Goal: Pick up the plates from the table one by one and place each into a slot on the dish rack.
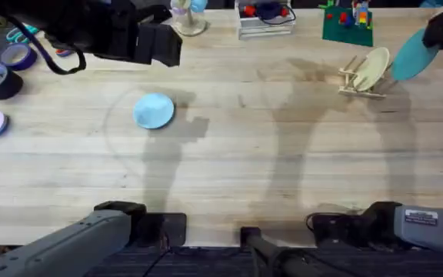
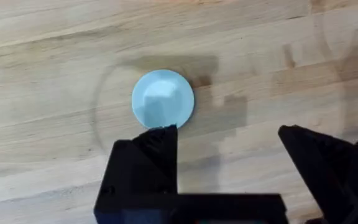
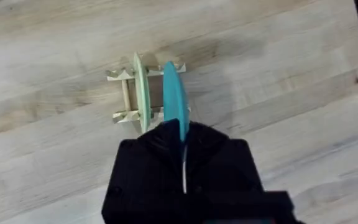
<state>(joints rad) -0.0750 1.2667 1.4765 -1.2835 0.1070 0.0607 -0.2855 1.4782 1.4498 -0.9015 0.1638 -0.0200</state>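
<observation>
One teal plate (image 3: 174, 99) in right end effector (image 3: 184, 134).

The table (image 1: 237, 154) is pale wood planks with visible grain, smooth with a soft sheen. The rack (image 1: 358, 79) is bare light wood, matt. The blue plate (image 2: 163, 99) and the teal plate (image 3: 174, 99) look like smooth plastic, the blue one faintly glossy. The left gripper's fingers (image 2: 145, 168) are matt black
</observation>
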